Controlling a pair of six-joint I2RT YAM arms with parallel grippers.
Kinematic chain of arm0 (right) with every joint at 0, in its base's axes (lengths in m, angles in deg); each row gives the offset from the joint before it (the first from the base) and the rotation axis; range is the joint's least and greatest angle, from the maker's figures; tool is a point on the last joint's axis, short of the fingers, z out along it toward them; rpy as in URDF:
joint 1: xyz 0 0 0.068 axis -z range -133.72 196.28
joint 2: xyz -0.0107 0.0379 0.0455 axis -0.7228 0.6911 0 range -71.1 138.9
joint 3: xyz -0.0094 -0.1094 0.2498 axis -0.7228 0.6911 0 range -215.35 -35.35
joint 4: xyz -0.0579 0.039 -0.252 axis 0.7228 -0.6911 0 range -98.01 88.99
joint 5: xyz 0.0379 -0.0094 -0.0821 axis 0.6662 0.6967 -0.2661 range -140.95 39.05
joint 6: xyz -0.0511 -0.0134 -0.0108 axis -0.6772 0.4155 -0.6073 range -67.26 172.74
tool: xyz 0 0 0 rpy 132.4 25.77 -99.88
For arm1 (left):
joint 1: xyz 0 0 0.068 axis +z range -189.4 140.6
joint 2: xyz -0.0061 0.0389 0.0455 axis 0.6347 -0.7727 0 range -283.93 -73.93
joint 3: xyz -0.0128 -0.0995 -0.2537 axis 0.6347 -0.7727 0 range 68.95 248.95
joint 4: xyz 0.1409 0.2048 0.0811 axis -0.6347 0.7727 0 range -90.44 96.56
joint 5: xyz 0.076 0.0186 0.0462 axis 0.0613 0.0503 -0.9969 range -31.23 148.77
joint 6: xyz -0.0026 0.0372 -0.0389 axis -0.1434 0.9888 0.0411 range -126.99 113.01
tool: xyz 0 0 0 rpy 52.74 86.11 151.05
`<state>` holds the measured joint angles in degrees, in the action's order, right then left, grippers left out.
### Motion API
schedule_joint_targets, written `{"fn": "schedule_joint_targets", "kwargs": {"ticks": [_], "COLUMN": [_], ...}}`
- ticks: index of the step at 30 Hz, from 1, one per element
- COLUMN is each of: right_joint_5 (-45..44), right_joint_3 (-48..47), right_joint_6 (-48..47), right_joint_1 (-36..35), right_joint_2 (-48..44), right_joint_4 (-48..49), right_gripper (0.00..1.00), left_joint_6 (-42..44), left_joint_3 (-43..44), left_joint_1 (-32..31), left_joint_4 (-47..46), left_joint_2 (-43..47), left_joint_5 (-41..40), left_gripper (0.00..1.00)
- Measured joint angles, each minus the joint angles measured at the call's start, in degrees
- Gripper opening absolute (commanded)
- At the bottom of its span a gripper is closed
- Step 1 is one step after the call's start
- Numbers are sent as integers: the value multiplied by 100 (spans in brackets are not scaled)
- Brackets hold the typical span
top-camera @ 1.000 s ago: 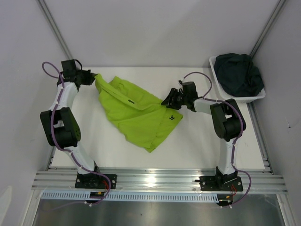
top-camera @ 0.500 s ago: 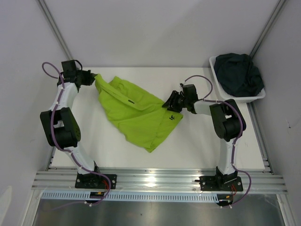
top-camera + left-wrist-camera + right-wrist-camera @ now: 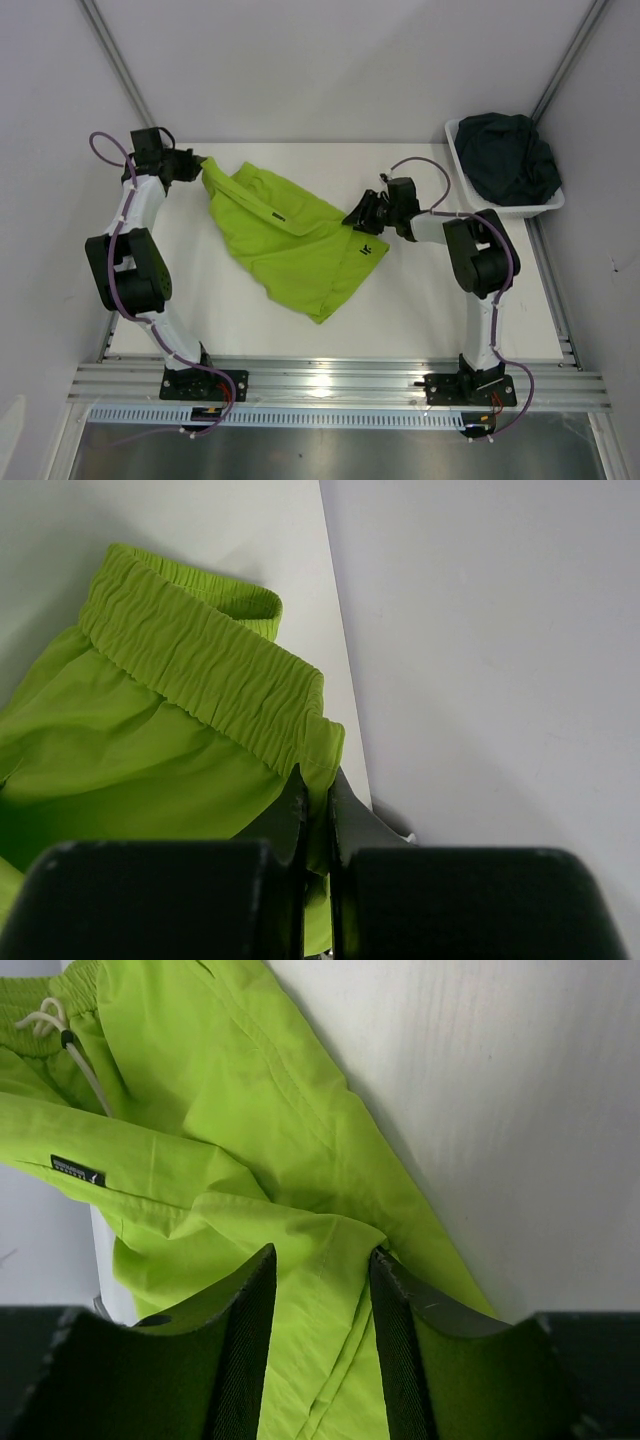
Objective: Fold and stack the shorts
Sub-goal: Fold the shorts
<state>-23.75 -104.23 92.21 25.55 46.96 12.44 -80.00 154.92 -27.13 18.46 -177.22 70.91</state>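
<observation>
The lime green shorts (image 3: 290, 245) lay spread and rumpled on the white bench (image 3: 420, 300), left of its middle, the waistband toward the far left and one leg reaching toward the near edge. A small dark logo (image 3: 366, 248) showed on the leg at the right.

The left pincer (image 3: 200, 170) sat at the far left corner of the garment. In the left wrist view its jaws were pressed together on the end of the gathered elastic waistband (image 3: 200, 670), with a thin fold of green cloth pinched between them, close by the wall.

The right pincer (image 3: 358, 215) sat low at the right edge of the same shorts. In the right wrist view its jaws stood apart, astride a ridge of the green fabric that ran between the two fingers (image 3: 245, 1340); the cloth there was not squeezed. A white drawstring (image 3: 60, 1035) and a small black label (image 3: 78, 1170) showed farther along the garment.

The dark navy-teal shorts (image 3: 510, 155) lay bunched in the white basket (image 3: 455, 140) at the far right corner, close beside the right arm.
</observation>
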Motion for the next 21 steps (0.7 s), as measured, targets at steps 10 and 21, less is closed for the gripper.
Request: {"fn": "schedule_joint_targets", "kwargs": {"ticks": [10, 21], "right_joint_5": [175, -994], "right_joint_3": [22, 1825], "right_joint_6": [293, -330], "right_joint_1": [-92, -1141], "right_joint_2": [304, -1858], "right_joint_4": [684, 977], "right_gripper": [0, 0], "left_joint_6": [0, 0], "left_joint_3": [0, 0], "left_joint_1": [0, 0], "left_joint_4": [-2, 7], "left_joint_2": [0, 0], "left_joint_5": [2, 7], "left_gripper": [0, 0]}}
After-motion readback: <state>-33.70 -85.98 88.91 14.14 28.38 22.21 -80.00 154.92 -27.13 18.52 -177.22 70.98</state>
